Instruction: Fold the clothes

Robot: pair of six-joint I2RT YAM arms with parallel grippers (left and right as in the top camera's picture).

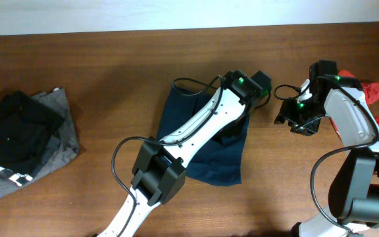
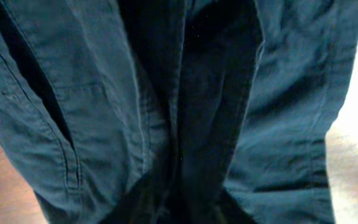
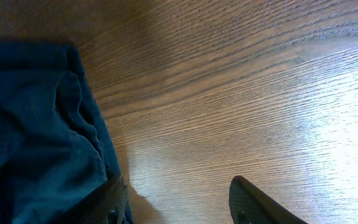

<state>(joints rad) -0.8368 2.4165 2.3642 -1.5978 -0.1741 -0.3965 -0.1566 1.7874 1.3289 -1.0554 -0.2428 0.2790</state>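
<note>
Right jaws are held apart over bare counter (image 3: 260,93) with nothing between them, and the navy garment (image 3: 36,137) is seen just beside one fingertip (image 3: 115,194), on the side toward the left arm (image 1: 196,128). The left jaws are above the middle of the garment, toward its right side, and cloth fills their camera, so whether they are clenched on it cannot be told. Its long axis is judged to run along the left arm, past the right jaws rather than toward them, so a sideways reach onto the nearest edge would be required.
</note>
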